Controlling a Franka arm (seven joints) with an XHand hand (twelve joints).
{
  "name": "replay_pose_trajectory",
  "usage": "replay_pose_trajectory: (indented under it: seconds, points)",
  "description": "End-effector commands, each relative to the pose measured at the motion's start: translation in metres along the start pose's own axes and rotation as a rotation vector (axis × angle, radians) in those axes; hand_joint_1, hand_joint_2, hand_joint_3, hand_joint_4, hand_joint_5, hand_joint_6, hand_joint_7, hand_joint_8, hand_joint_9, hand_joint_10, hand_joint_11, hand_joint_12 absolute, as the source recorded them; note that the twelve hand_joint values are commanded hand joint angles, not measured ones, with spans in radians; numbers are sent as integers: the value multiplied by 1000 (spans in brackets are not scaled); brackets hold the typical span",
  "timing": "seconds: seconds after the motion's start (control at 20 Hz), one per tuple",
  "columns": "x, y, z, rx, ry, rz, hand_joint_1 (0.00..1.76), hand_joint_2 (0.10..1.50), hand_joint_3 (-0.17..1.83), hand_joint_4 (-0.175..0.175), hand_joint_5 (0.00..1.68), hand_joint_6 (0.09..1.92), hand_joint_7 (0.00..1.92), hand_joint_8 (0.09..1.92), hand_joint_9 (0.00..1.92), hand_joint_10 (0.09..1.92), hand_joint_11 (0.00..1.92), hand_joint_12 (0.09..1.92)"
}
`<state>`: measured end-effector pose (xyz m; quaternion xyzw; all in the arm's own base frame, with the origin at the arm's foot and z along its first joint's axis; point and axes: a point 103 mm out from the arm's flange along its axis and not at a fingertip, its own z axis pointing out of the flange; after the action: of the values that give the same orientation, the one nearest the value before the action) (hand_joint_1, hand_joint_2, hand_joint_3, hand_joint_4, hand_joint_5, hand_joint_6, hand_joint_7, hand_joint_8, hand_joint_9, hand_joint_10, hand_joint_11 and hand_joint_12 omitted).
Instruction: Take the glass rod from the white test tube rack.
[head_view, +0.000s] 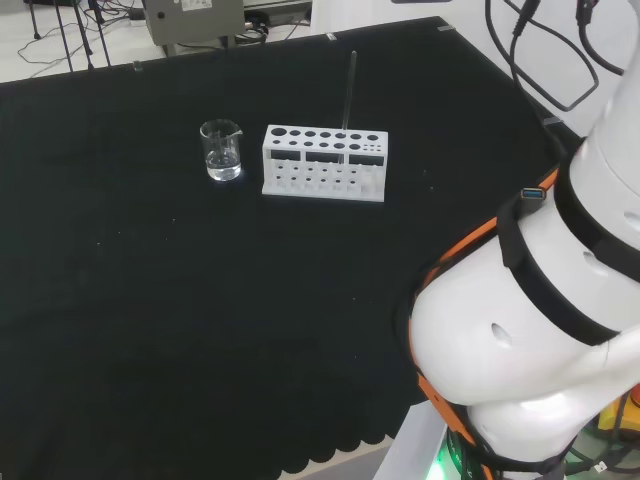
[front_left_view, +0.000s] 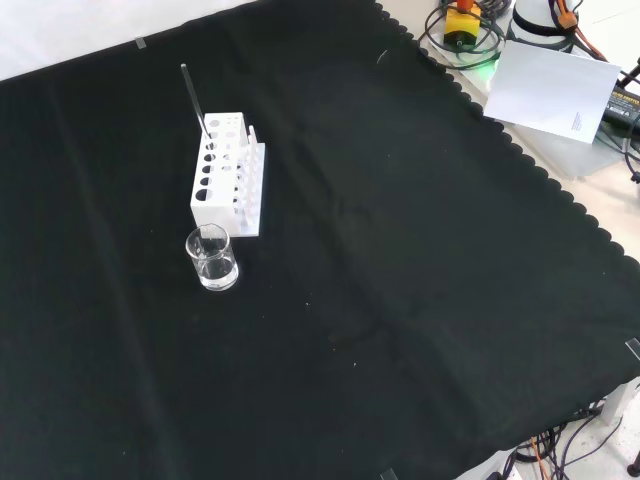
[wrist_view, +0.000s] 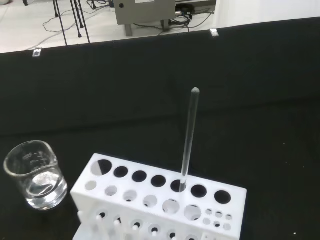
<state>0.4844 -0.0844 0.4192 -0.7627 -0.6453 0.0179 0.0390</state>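
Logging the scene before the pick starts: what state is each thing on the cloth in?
glass rod: upright, standing in a hole of the rack, untouched.
white test tube rack: upright on the cloth, its other holes empty.
beaker: upright beside the rack, apart from it, a little clear liquid inside.

In the head view the white arm (head_view: 520, 330) takes up the frame from about 3 o'clock round to 5 o'clock. A large rounded joint (head_view: 500, 350) bulges at 4 to 5 o'clock, and a second link (head_view: 615, 170) rises from it toward 3 o'clock, leaning up and to the right. Black bands (head_view: 550, 290) wrap the arm where the two meet. An orange cable (head_view: 470, 243) runs along the joint's left edge.
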Motion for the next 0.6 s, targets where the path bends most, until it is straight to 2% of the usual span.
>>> replay_pose_trajectory:
  seconds: [0.05, 0.6]
  points:
    - [-18, 38, 16, 34, 32, -10, 686, 867, 494, -175, 387, 87, 610, 1070, 890, 1019, 567, 1380]
    - [-17, 70, 59, 62, -19, -1, 693, 868, 496, -175, 435, 118, 736, 1126, 973, 1063, 596, 1371]
